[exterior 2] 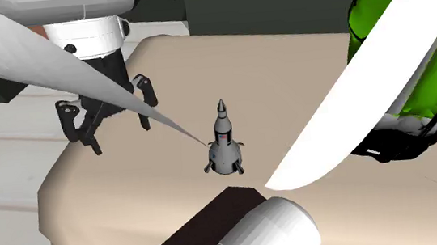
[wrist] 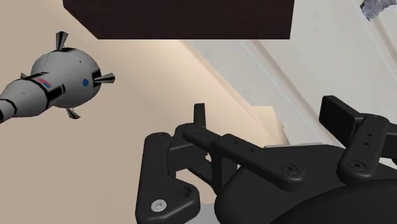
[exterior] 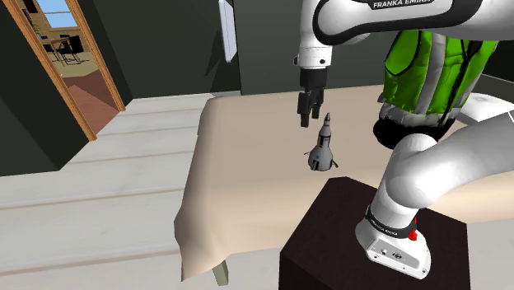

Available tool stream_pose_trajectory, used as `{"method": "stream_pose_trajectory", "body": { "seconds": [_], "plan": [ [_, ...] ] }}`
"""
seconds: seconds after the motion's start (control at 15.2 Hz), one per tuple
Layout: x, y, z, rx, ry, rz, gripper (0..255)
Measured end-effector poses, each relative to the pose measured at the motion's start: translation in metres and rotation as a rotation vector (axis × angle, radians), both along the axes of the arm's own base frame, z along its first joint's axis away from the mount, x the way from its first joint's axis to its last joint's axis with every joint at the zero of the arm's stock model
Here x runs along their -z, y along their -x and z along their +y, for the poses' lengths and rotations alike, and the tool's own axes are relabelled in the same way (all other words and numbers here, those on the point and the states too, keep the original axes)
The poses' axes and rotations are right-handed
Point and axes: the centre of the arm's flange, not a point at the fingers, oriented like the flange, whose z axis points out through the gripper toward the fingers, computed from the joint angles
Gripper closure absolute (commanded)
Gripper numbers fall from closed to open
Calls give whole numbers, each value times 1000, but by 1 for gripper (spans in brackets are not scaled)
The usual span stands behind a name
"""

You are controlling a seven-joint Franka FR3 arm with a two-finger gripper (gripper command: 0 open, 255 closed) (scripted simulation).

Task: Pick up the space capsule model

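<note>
The space capsule model [exterior: 321,146] is a small grey rocket shape with dark fins and a pointed nose, standing upright on the beige table [exterior: 247,156]. My black gripper [exterior: 309,107] hangs in the air just beside and above its nose, apart from it. In the second exterior view the gripper [exterior 2: 111,121] is to the left of the model [exterior 2: 224,141], fingers spread with nothing between them. The wrist view has the model [wrist: 57,86] off to one side of the gripper [wrist: 270,121], outside the fingers [wrist: 200,118].
A bulky green and white object [exterior: 432,66] sits on the table close behind the arm. The dark stand [exterior: 346,239] abuts the table's near side. Pale plank floor [exterior: 91,189] lies past the table's edge, and a wood-framed doorway [exterior: 70,58] opens at the shoulder view's left.
</note>
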Motion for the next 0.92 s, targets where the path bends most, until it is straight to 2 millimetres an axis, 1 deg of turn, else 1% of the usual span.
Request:
{"method": "stream_pose_trajectory", "body": {
  "seconds": [0.07, 0.2, 0.4, 0.46, 0.53, 0.59, 0.66, 0.79, 0.92],
  "plan": [
    [0, 0, 0, 0, 0, 0, 0],
    [10, -7, -10, -10, 17, 32, 0],
    [30, -27, -33, -31, 55, 106, 0],
    [38, -31, -40, -39, 69, 133, 0],
    [46, -40, -48, -48, 82, 159, 0],
    [59, -45, -56, -56, 96, 186, 0],
    [66, -51, -61, -64, 110, 213, 0],
    [83, -65, -84, -80, 137, 267, 0],
    [100, -71, -101, -97, 165, 321, 0]
  ]
}}
